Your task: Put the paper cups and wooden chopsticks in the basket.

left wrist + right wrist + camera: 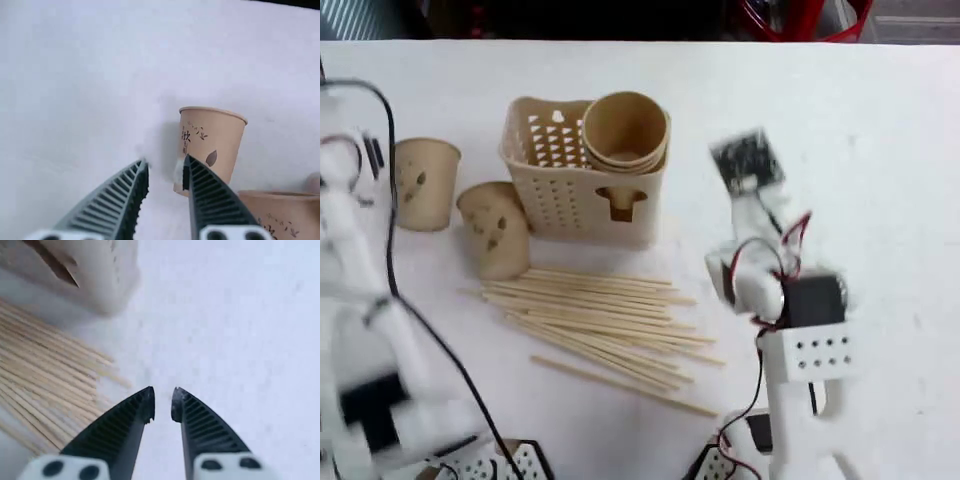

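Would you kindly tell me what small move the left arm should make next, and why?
Probably open the left hand wider before advancing: it holds nothing, its gap is narrow, and the upright paper cup just beyond it looks broader than that gap and stands on the table outside the basket.

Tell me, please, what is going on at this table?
Two robot arms are loading the basket. A stack of paper cups sits in it already; two more cups are outside beside it, and the wooden chopsticks lie piled in front. The left tool is open beside one cup; the right tool, empty, is near the chopsticks.
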Controlling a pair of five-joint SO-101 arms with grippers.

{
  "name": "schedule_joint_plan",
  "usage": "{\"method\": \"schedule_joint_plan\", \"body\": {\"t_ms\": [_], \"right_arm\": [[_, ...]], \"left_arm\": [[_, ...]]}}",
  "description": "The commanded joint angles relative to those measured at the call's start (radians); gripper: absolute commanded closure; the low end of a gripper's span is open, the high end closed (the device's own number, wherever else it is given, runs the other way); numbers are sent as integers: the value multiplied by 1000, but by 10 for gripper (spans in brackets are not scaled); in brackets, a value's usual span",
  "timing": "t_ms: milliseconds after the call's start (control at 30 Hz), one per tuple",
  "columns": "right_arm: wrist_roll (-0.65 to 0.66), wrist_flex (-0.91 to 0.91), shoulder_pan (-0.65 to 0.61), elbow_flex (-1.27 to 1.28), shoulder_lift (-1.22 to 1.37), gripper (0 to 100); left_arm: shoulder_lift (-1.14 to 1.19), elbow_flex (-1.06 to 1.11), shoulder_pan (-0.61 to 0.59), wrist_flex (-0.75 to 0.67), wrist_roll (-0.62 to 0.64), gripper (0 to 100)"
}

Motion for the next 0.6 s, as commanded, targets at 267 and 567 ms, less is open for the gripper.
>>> {"method": "schedule_joint_plan", "body": {"t_ms": [267,567], "right_arm": [[137,-222,36,493,-104,932],[135,-223,36,500,-104,933]], "left_arm": [[1010,-1475,25,482,293,726],[1139,-1424,96,400,351,726]]}}
